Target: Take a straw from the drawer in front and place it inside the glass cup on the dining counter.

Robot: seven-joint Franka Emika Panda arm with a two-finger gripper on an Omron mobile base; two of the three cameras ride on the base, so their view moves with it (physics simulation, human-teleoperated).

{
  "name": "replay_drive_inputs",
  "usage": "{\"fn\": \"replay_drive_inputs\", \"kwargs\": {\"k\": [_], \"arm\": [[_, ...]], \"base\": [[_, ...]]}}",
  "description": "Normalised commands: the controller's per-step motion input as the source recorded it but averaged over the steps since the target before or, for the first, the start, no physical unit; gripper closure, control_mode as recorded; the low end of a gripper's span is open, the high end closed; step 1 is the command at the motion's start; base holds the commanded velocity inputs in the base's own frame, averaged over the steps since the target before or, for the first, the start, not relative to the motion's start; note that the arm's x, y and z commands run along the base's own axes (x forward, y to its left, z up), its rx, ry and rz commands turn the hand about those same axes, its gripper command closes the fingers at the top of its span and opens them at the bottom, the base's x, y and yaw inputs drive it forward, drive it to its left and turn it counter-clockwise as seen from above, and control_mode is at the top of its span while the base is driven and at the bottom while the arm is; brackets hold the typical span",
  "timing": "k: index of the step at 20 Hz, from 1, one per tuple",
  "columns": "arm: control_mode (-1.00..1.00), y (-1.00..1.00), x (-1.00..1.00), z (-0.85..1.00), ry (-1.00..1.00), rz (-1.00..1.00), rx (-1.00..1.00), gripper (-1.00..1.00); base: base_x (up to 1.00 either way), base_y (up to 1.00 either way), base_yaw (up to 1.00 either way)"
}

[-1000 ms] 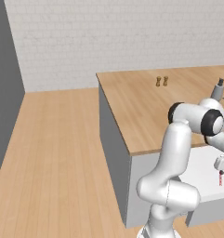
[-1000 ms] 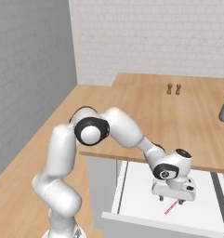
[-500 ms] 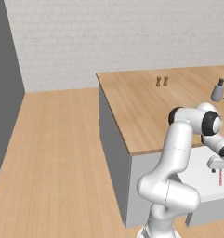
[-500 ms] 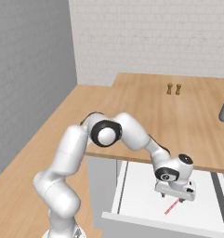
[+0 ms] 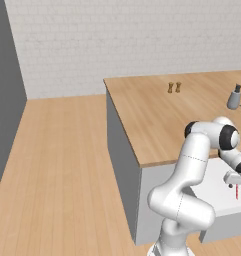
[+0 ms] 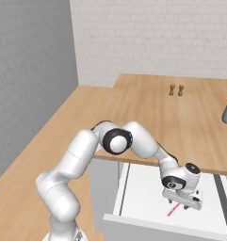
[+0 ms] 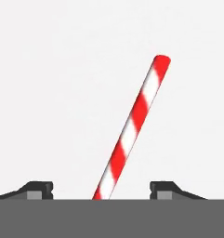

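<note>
I have the gripper (image 7: 102,190) low inside the open drawer (image 6: 143,190), fingers (image 7: 36,189) spread wide and touching nothing; the straw (image 7: 131,129) lies on the white floor between them, slanting toward upper right of the hand view.

The white arm bends over the edge of the wooden tabletop (image 5: 157,115) and reaches down into the open drawer (image 5: 217,192), where its tool (image 5: 237,184) hangs just above the red-and-white straw (image 5: 237,191). Far back on the wood stand two small brown shakers (image 5: 174,87), with a grey soap-dispenser bottle (image 5: 234,97) off to the right.
</note>
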Motion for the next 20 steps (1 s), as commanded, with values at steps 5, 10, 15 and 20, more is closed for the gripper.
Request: {"fn": "replay_drive_inputs", "kwargs": {"k": [5,10,15,20], "arm": [[-1.0,0.0,0.0,-0.49,0.0,-0.11,0.0,1.0],[-1.0,0.0,-0.18,-0.55,0.0,-0.1,-0.03,1.0],[-1.0,0.0,-0.49,-0.28,0.0,-0.13,-0.04,1.0],[-1.0,0.0,-0.45,0.43,-0.04,-0.09,0.0,1.0]], "base": [[0.0,0.0,0.0],[0.0,0.0,0.0],[0.0,0.0,0.0],[0.0,0.0,0.0]]}}
